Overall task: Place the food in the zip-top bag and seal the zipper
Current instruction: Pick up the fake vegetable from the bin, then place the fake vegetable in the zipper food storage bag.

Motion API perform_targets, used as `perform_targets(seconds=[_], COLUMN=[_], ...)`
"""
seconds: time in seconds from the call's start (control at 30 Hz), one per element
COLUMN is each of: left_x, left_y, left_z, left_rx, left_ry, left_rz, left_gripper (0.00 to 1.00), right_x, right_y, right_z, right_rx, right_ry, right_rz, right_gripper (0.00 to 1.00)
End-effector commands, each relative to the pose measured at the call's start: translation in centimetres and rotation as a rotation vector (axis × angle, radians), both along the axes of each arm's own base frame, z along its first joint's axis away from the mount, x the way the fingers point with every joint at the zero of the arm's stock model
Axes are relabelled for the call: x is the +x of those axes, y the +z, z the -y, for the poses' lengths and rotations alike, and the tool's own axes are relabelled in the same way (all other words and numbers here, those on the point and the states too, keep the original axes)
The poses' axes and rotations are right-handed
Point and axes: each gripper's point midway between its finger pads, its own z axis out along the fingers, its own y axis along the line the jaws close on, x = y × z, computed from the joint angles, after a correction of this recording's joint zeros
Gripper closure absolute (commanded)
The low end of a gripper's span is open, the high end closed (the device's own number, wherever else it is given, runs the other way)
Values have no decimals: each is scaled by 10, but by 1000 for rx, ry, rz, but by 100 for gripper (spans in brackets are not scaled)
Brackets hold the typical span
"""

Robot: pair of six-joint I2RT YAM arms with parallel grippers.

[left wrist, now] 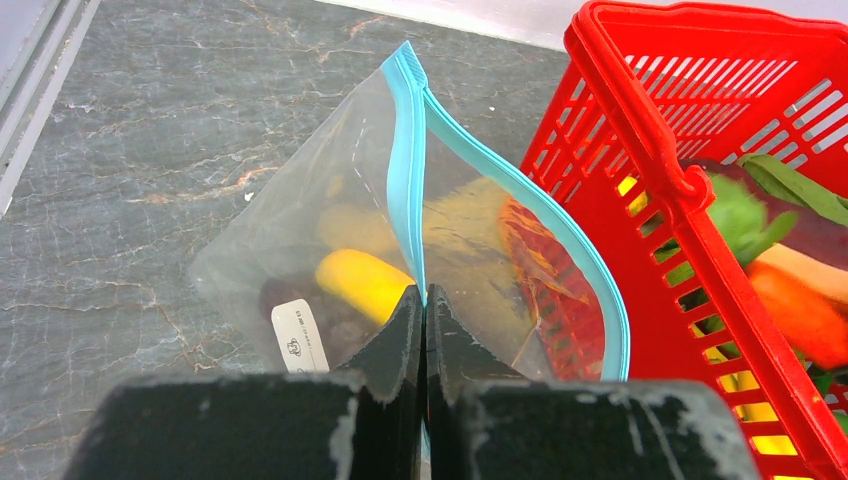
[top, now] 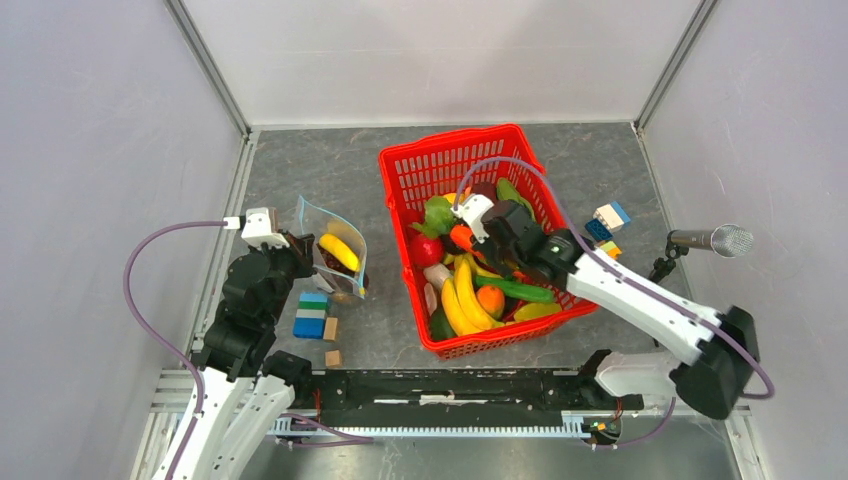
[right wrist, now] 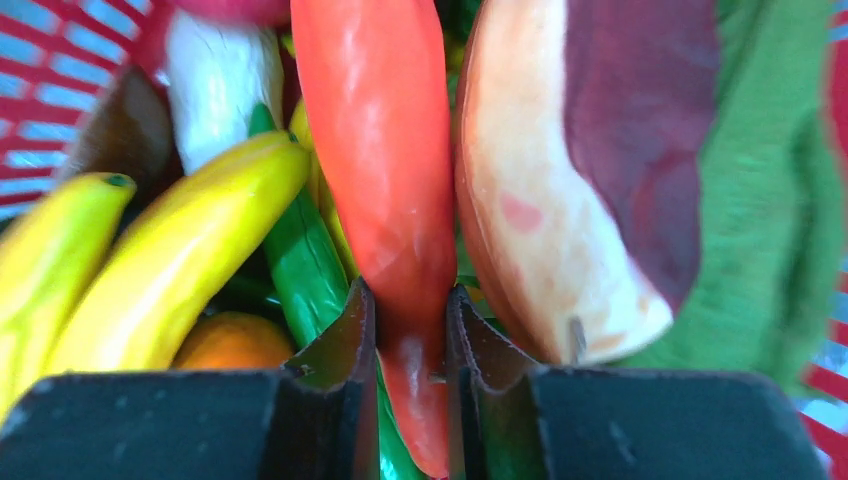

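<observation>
Partway. Bag (left wrist: 300,230) stands just left of basket (top: 455,140), mouth open, yellow piece (left wrist: 360,280) plus dark bit inside. Most food (top: 468,300) in basket. Zipper (left wrist: 405,170) unsealed.
Left gripper (left wrist: 424,310): pinched tight on zipper strip, propping bag up.
Right gripper (right wrist: 408,330): down in basket, jaws narrowed onto carrot (right wrist: 380,170), touching both sides. Not lifted yet.

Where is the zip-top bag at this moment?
In the top view the zip-top bag stands on the left side, between the shut left tool pinching its zipper and the red basket, just beyond the stacked coloured blocks.
</observation>
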Motion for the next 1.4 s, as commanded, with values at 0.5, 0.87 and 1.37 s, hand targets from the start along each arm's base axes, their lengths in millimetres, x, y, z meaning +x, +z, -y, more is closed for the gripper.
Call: perform_targets(seconds=[0.5, 0.87, 1.37], left_x=[1, 2, 1], left_y=[22, 24, 25], left_z=[4, 7, 8], left_rx=[-45, -47, -44], left_ry=[-14, -32, -39], left_rz=[63, 70, 79], left_gripper=[98, 98, 98], right_x=[14, -27, -40], right_y=[117, 150, 156], right_z=[-55, -109, -187], right_rx=[521, 729, 492], right_ry=[43, 289, 197], right_rz=[251, 139, 103], right_gripper=[98, 100, 100])
